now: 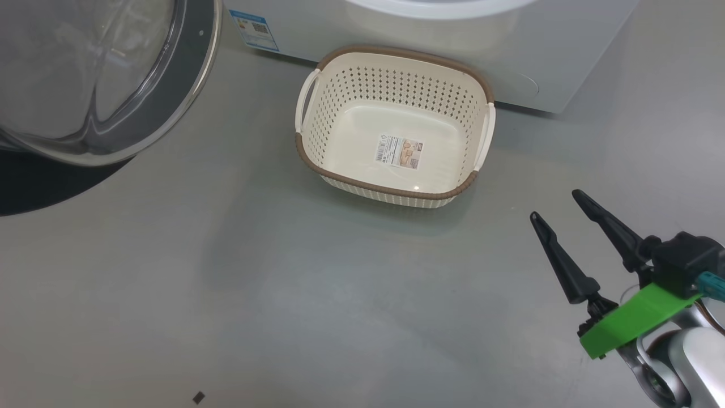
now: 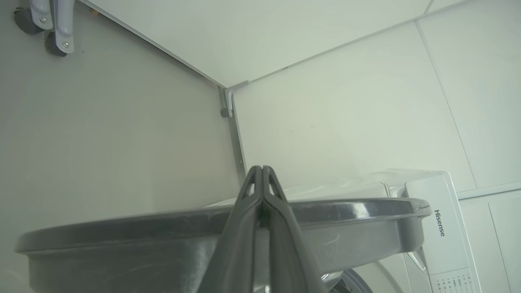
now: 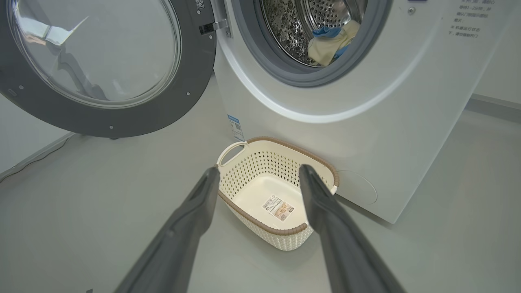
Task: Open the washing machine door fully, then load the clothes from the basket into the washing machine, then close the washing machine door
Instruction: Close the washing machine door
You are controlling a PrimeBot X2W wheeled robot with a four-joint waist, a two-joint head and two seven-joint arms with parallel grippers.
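Note:
The washing machine [image 3: 366, 134] stands with its door [image 3: 195, 81] swung wide to the left. Inside the steel drum lie the cream-yellow, blue-trimmed clothes [image 3: 329, 42]. On the floor before the machine [image 1: 453, 51] sits the basket [image 1: 396, 52], with just a label sticker on its base. My right gripper [image 1: 555, 205] hovers open to the basket's lower right, pointing at the basket [image 3: 260, 221] between the spread fingers of that gripper [image 3: 258, 167]. My left gripper [image 2: 262, 167] is shut with nothing between its tips and lies across the door's dark rim [image 2: 122, 232].
The door's glass bowl [image 1: 85, 73] juts out at the head view's upper left. A blue label sticker [image 1: 255, 28] marks the machine's lower front. A small dark speck [image 1: 198, 398] lies on the grey floor. Caster wheels [image 2: 53, 40] stand by a white wall panel.

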